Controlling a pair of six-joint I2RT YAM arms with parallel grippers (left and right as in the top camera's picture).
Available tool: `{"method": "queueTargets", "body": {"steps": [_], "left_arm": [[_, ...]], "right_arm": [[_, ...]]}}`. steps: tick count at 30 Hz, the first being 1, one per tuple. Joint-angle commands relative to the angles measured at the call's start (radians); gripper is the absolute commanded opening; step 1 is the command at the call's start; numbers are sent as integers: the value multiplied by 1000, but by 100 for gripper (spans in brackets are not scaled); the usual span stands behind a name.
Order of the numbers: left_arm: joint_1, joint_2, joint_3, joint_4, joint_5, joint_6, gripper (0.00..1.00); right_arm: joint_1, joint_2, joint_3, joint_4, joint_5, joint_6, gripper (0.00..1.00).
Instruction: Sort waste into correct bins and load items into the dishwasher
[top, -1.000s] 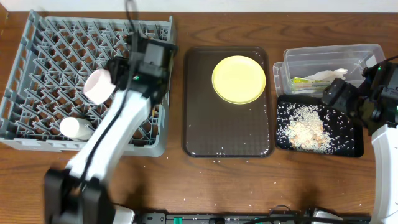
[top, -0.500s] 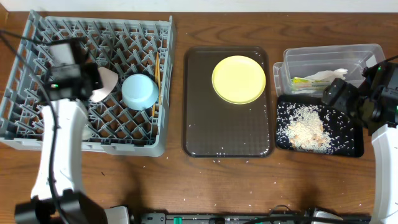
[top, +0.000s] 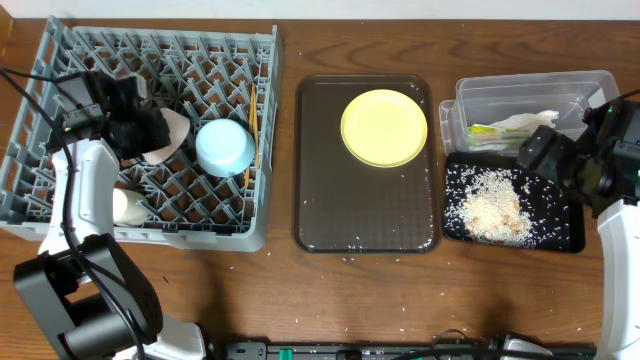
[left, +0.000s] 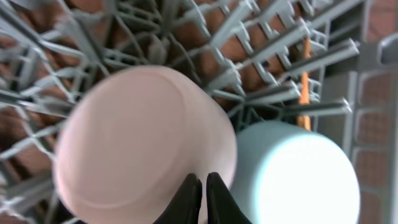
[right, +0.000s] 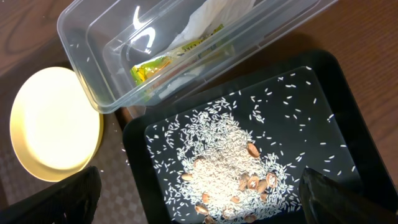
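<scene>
In the grey dishwasher rack (top: 150, 232) (left: 267, 68) lie the pink-white bowl (top: 168, 136) (left: 137, 137), the light blue bowl (top: 225, 147) (left: 292, 174), the chopsticks (top: 254, 130) (left: 306, 59) and the white cup (top: 124, 205). My left gripper (top: 140, 130) (left: 202, 182) hovers just over the pink bowl, shut and empty. The yellow plate (top: 384, 127) (right: 53, 121) rests on the brown tray (top: 365, 210). Napkin (top: 522, 122) (right: 205, 18) and wrapper (top: 485, 130) (right: 155, 67) lie in the clear tub (top: 530, 88) (right: 81, 43). Rice (top: 490, 205) (right: 224, 162) covers the black tray (top: 565, 235) (right: 134, 155). Above it my right gripper (top: 560, 160) (right: 202, 202) is open.
A few stray rice grains (top: 350, 258) lie on the brown tray's front edge and on the wooden table in front of it. The clear tub and the black tray sit side by side at the right end, close to the right arm.
The left arm has swung from the rack's right side to its left side, and its gripper has closed. The blue bowl, hidden under the arm before, now shows. The right arm has not moved.
</scene>
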Motion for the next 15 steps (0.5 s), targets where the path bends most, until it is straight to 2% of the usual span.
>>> {"method": "queueTargets", "body": {"steps": [1,6,15], "left_arm": [[-8,-14,-4,-23,57,14,8],[-8,-26,-4,-56,55,14,7],[32,-88,-3,51,-10,11,8]], "right_arm": [[-11,-10,8,-1,0,13,99],[-11,-10,8,-1,0,13,99],[-11,-10,8,-1,0,13,99]]}}
